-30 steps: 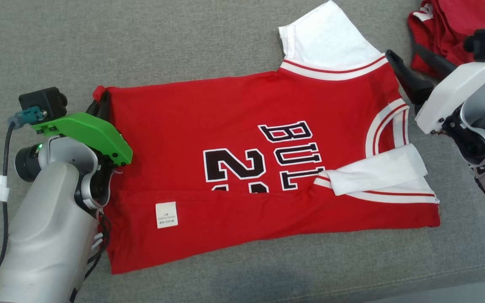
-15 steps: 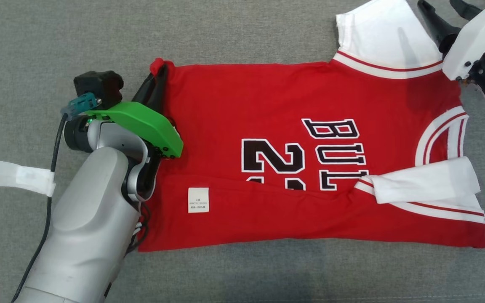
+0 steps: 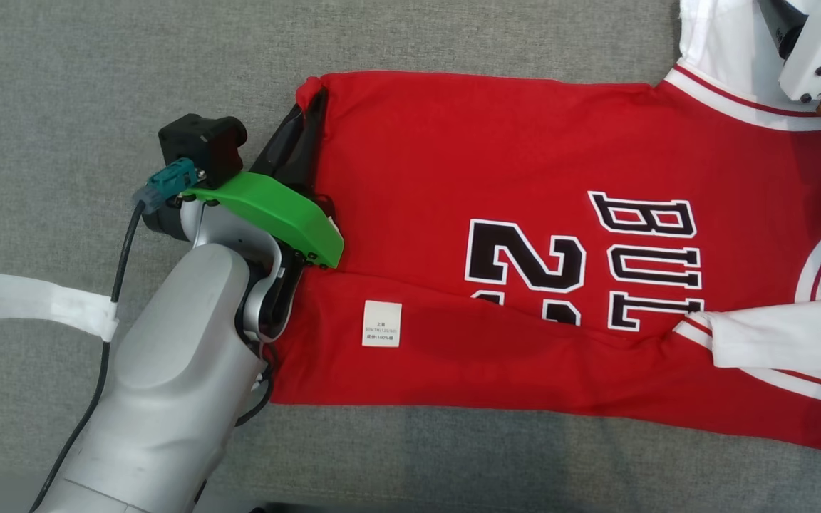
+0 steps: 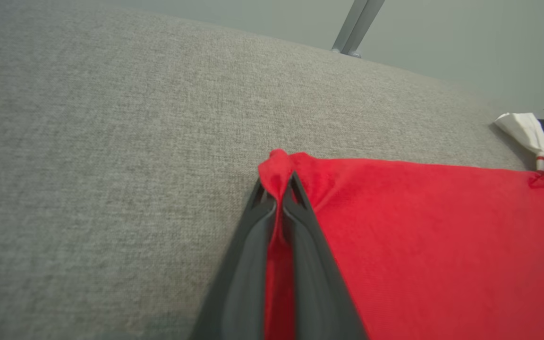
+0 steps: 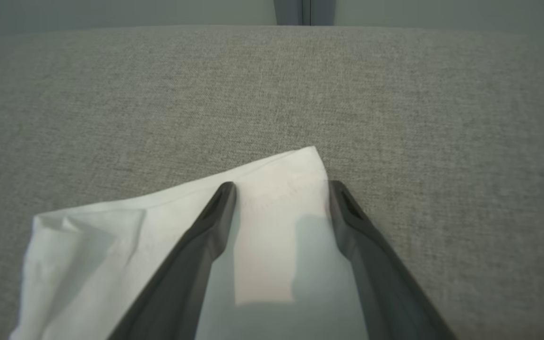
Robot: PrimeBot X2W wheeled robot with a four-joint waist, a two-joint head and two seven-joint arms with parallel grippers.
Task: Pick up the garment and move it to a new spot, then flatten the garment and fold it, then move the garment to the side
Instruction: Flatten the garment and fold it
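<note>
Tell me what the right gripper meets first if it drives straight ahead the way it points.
Probably the white sleeve lying between its open fingers; past that corner, the grey cushion. Height above the cloth is unclear.

Right end of the garment (image 3: 496,142) beyond head view's edge

I see a grey woven surface (image 3: 61,71) carrying one red jersey (image 3: 489,157), spread out flat with its near long edge folded over the front. Its white sleeve (image 3: 724,50) lies on the grey weave at the far right.
</note>
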